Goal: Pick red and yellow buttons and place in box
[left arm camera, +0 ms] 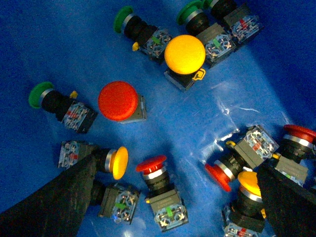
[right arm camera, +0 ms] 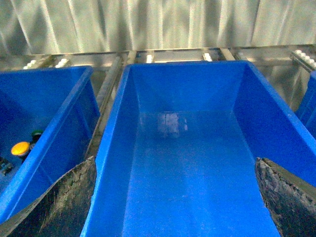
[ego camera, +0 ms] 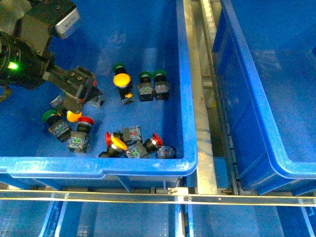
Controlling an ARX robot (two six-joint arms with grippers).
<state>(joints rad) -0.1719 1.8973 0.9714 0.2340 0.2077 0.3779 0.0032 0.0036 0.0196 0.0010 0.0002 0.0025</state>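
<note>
Left gripper (left arm camera: 175, 168): jaws wide apart, empty, above the red domed plastic push button (left arm camera: 117, 101) in the blue plastic source crate (ego camera: 190, 98).
Right gripper (right arm camera: 174, 165): spread, empty, over the deep blue plastic box (right arm camera: 182, 65).
Handling: centre on the cap and avoid the green-capped buttons (left arm camera: 40, 95).

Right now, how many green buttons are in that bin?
4. One green button behind the upright yellow button, two just right of it, one alone near the left gripper. The gripper could hide more.
</note>
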